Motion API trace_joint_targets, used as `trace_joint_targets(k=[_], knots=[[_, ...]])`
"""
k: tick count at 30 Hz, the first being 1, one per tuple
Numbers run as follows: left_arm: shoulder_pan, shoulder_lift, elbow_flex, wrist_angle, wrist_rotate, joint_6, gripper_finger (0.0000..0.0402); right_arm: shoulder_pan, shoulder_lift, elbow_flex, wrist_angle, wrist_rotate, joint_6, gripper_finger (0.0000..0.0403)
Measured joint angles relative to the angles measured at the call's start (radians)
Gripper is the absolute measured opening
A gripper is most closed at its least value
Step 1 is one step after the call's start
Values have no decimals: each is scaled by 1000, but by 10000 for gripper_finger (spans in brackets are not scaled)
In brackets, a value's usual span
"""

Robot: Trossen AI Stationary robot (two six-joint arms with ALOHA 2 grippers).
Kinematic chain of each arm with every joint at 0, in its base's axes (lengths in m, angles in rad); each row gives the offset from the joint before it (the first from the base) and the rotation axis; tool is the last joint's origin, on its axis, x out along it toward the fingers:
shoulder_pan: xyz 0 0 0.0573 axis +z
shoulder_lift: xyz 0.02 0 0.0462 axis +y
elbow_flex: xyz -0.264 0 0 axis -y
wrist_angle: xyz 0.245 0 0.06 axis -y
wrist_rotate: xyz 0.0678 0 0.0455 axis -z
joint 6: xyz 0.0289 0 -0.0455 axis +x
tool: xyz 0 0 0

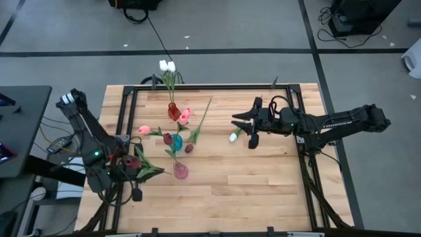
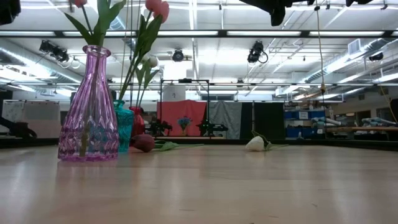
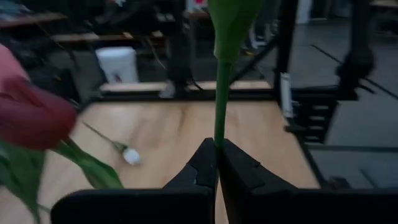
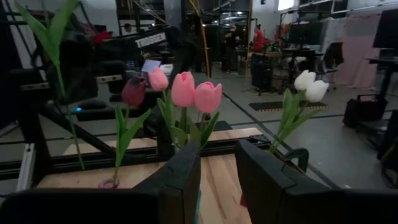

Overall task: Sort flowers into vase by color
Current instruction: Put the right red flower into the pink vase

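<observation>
Your left gripper [image 1: 133, 162] sits at the table's left side, its fingers [image 3: 202, 167] pinched together on the green stem [image 3: 221, 99] of a dark red tulip [image 1: 132, 162] it holds just beside the purple vase [image 1: 180, 171]. In the left wrist view the stem rises straight up from between the closed tips, and a dark red head [image 3: 28, 115] fills the edge of the picture.

Moving right, you see the purple vase standing nearest the front edge, with a teal vase [image 1: 177, 141] behind it and a red vase [image 1: 173, 110] farther back. Two white tulips [image 1: 167, 66] stand in the red vase. Pink tulips [image 4: 184, 90] stand in a cluster at the centre, with a dark red head [image 4: 134, 91] just beside them. A dark red tulip [image 1: 189, 148] lies on the wooden table [image 1: 263, 184] near the teal vase.

Farther right, a white tulip [image 1: 233, 137] lies on the boards, just beside your right gripper [image 1: 245, 130]. That gripper hovers with its jaws apart and holds nothing.
</observation>
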Motion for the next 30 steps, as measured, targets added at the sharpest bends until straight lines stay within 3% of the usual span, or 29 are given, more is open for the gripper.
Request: trace_joint_targets(k=[11, 18, 25, 30], knots=[[4, 99, 0, 17, -204, -74, 14, -2, 0, 0, -1, 14, -7, 114], [34, 104, 0, -32, -210, -152, 14, -2, 0, 0, -2, 14, -7, 114], [78, 104, 0, -166, -206, -326, 14, -2, 0, 0, -12, 14, -7, 114], [105, 104, 0, -150, -165, -333, 14, -2, 0, 0, -18, 14, 0, 114]])
